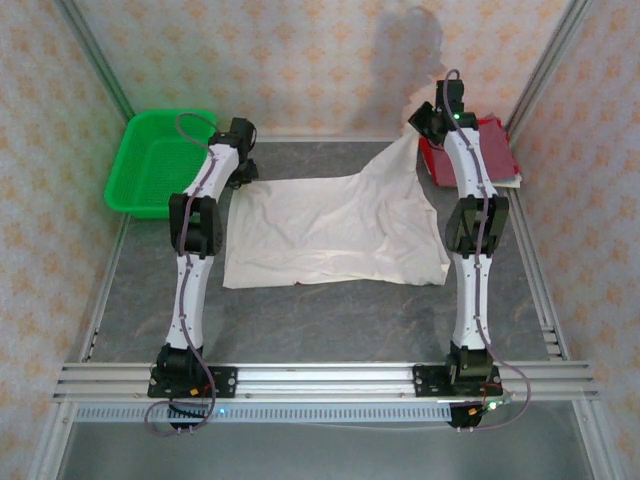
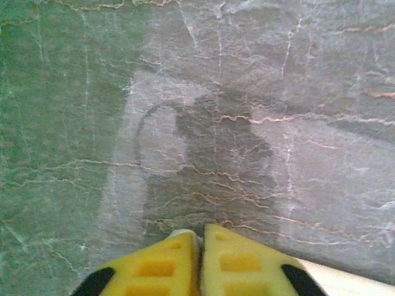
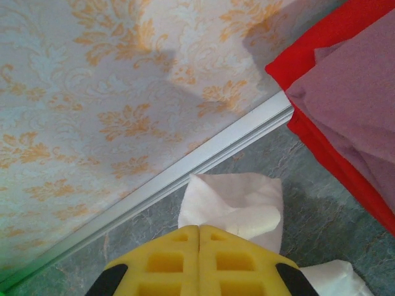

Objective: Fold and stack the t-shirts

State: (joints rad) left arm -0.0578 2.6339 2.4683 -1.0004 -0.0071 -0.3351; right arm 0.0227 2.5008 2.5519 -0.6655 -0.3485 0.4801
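Patterned walls close round a grey marbled table (image 1: pixel 330 320), and you look late in the job. Folded t-shirts (image 1: pixel 495 150), mauve on top of bright red, already lie stacked at the opposite side of the table from the green basket (image 1: pixel 118 185). The white t-shirt (image 1: pixel 320 235) is not yet folded. It lies spread just right of the basket, softly wrinkled, with no print showing. Your right gripper (image 3: pixel 199 229), well apart from the basket, is clenched on the shirt's far corner and holds it up in a peak, cloth bunching past the tips. Your left gripper (image 2: pixel 199 231), just beside the basket, is pressed closed at the shirt's other far corner. A pale sliver at its tips suggests it pinches the cloth. Folding and stacking this shirt remain.
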